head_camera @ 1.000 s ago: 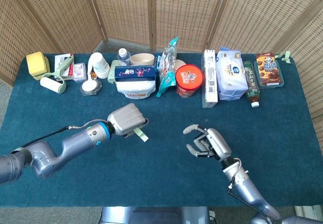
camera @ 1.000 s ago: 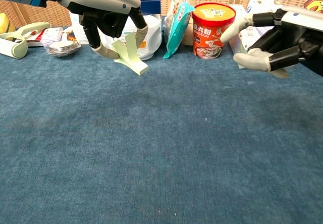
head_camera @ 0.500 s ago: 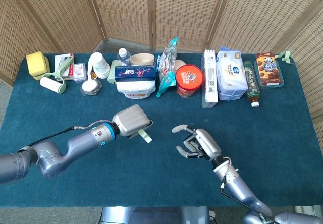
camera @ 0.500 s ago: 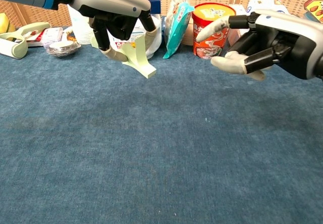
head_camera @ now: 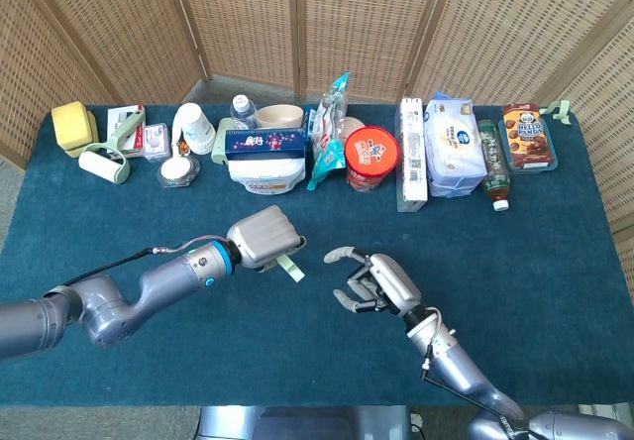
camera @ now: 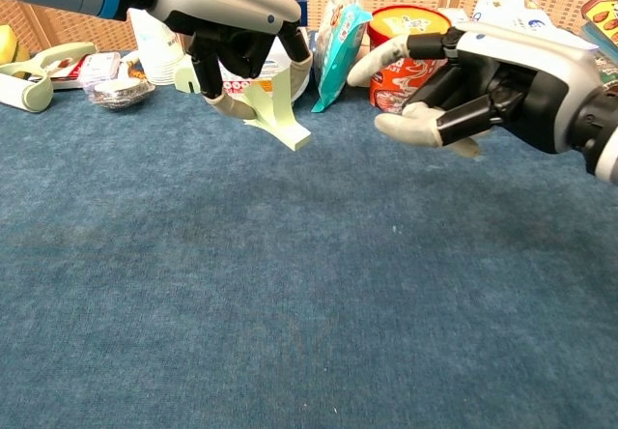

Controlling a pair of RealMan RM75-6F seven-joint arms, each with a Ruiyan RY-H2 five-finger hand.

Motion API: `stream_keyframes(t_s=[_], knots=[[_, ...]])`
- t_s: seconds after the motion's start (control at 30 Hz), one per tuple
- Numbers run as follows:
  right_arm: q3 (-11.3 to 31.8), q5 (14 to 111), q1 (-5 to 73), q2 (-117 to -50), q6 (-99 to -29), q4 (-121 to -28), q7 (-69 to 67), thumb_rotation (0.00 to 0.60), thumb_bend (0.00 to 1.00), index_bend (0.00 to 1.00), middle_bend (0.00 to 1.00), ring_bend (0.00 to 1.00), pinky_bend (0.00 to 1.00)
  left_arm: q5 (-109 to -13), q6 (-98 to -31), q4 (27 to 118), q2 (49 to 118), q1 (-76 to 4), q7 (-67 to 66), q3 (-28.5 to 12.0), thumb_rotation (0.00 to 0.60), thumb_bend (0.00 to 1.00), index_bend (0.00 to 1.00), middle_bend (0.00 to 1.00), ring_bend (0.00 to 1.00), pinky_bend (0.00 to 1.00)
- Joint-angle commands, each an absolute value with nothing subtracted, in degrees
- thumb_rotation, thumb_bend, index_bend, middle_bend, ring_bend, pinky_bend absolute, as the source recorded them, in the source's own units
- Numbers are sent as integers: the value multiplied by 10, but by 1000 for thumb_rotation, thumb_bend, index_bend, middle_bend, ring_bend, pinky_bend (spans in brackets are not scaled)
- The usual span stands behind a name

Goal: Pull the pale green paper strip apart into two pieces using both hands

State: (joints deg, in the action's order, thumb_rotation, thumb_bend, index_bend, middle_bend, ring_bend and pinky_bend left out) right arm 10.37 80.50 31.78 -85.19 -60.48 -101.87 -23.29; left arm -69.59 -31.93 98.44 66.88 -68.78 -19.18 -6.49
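Observation:
My left hand [head_camera: 264,239] [camera: 227,14] holds the pale green paper strip [head_camera: 291,268] [camera: 280,120] above the blue cloth, near the table's middle. The strip hangs down and to the right out of its fingers, its free end pointing toward my right hand. My right hand [head_camera: 374,281] [camera: 473,57] hovers a short way to the right of the strip with its fingers spread and nothing in them. A small gap separates its fingertips [camera: 372,70] from the strip's free end.
A row of goods lines the far side of the table [head_camera: 555,242]: a red instant-noodle cup [head_camera: 370,159] [camera: 409,42], a teal snack bag [head_camera: 328,133], a white tub [head_camera: 265,169], a lint roller [head_camera: 103,163], tissue packs [head_camera: 454,146], a bottle [head_camera: 493,170].
Both hands have moved toward each other: the left hand carried the strip to the right, and the right hand slid left, closing most of the gap.

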Motion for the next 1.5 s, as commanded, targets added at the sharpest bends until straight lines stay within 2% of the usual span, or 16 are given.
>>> stream_keyframes(t_s=[0.03, 1.5], knots=[[105, 802, 321, -854, -602, -1019, -229, 600, 391, 312, 1000, 992, 857, -695, -320, 984, 670, -689, -191, -65, 600, 387, 650, 1000, 1000, 1000], [111, 785, 345, -869, -590, -1027, -208, 600, 391, 306, 1000, 990, 856, -679, -322, 987, 680, -706, -184, -57, 600, 385, 645, 1000, 1000, 1000]])
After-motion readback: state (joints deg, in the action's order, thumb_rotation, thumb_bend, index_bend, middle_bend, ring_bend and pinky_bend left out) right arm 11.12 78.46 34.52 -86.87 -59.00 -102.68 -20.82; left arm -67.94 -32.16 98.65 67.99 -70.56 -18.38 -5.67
